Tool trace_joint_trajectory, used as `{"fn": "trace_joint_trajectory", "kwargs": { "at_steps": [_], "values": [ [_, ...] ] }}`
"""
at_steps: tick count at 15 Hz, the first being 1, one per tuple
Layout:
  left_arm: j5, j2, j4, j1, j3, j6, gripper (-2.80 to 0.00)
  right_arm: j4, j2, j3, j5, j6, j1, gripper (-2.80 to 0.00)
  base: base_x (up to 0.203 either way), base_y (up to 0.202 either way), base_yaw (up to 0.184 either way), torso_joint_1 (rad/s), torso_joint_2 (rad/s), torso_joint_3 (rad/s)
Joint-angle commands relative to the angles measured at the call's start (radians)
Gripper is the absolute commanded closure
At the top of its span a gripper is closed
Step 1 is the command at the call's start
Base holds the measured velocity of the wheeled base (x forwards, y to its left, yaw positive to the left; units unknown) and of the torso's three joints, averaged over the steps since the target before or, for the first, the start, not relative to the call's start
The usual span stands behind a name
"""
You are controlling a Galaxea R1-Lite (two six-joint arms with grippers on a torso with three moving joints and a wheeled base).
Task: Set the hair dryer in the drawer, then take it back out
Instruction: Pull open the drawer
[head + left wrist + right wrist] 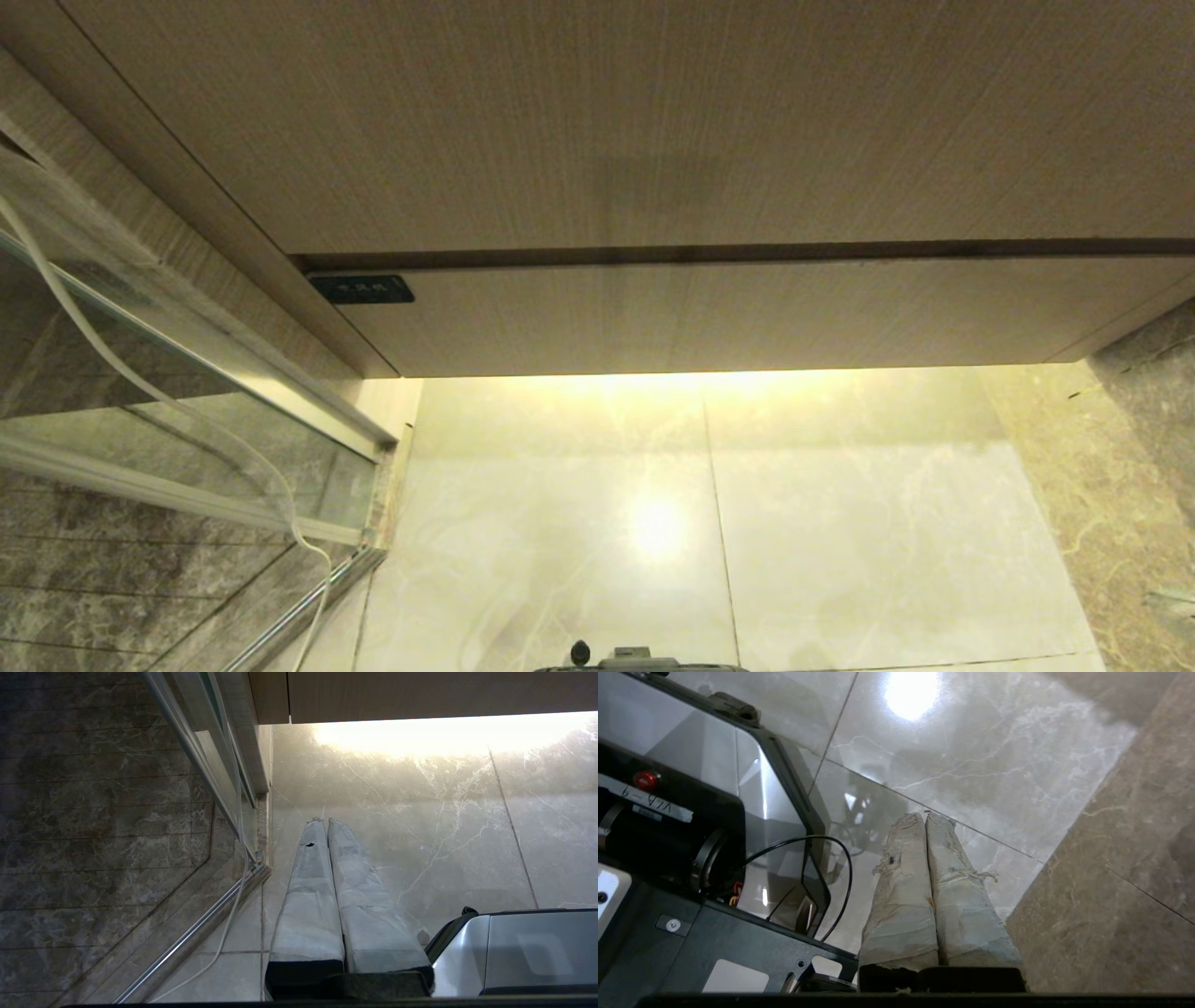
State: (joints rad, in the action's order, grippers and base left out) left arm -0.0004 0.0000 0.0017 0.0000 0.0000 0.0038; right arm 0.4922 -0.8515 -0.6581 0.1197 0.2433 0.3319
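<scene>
Left gripper (325, 823) parked low over pale marble floor (840, 523), jaws pressed together and empty; wide light wood-grain drawer (747, 313) fully closed, hair dryer nowhere visible; right gripper (923, 817) likewise clamped on nothing, task seemingly unstarted.

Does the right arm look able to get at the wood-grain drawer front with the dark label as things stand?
Probably yes: nothing stands before the shut wood-grain drawer front. The right gripper, shut and empty, hangs low over the pale marble floor tiles and must rise.
</scene>
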Motion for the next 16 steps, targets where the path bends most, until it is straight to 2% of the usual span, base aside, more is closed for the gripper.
{"fn": "trace_joint_trajectory", "kwargs": {
  "at_steps": [1, 2, 3, 6, 9, 11, 12, 13, 14, 16],
  "values": [
    [0.000, 0.000, 0.000, 0.000, 0.000, 0.000, 0.00, -0.006, -0.005, 0.015, -0.042, 0.019, 0.001, 0.00, 0.000, 0.000, 0.000, 0.000, 0.00, 0.000],
    [0.000, 0.000, 0.000, 0.000, 0.002, 0.001, 0.00, -0.026, -0.015, 0.018, -0.083, 0.035, 0.001, 0.00, 0.000, 0.000, 0.000, 0.000, 0.00, 0.000],
    [0.000, 0.000, 0.000, 0.000, 0.000, 0.000, 0.00, -0.042, -0.026, 0.020, -0.102, 0.058, 0.001, -2.80, 0.000, 0.000, 0.000, 0.000, 0.00, 0.000],
    [0.000, 0.000, 0.000, 0.000, 0.000, 0.000, 0.00, -0.147, -0.104, 0.017, -0.113, 0.190, 0.002, -2.80, 0.000, 0.000, 0.000, 0.000, 0.00, 0.000],
    [0.000, 0.000, 0.000, 0.000, 0.000, -0.001, 0.00, -0.325, -0.209, 0.017, -0.156, 0.327, 0.011, -2.80, 0.000, 0.000, 0.000, 0.000, 0.00, 0.000],
    [0.000, -0.002, 0.000, 0.000, 0.000, 0.001, 0.00, -0.416, -0.245, 0.023, -0.164, 0.527, 0.016, -2.80, 0.000, 0.000, 0.000, 0.000, 0.00, 0.000],
    [0.000, 0.000, 0.000, 0.000, 0.000, 0.001, 0.00, -0.488, -0.265, 0.032, -0.168, 0.640, 0.016, -2.80, 0.000, 0.000, 0.000, 0.000, 0.00, 0.000],
    [0.000, -0.001, 0.000, 0.000, 0.000, 0.000, 0.00, -0.582, -0.293, 0.045, -0.171, 0.716, 0.016, -2.80, 0.000, 0.000, 0.000, 0.000, 0.00, 0.000],
    [0.000, 0.000, 0.000, 0.000, 0.000, 0.000, 0.00, -0.669, -0.323, 0.067, -0.176, 0.754, 0.016, -2.80, 0.000, 0.000, 0.000, 0.000, 0.00, 0.000],
    [0.000, 0.000, 0.000, 0.000, 0.000, -0.001, 0.00, -0.837, -0.392, 0.101, -0.195, 0.776, 0.015, -2.80, 0.000, 0.000, 0.000, 0.000, 0.00, 0.000]
  ]
}}
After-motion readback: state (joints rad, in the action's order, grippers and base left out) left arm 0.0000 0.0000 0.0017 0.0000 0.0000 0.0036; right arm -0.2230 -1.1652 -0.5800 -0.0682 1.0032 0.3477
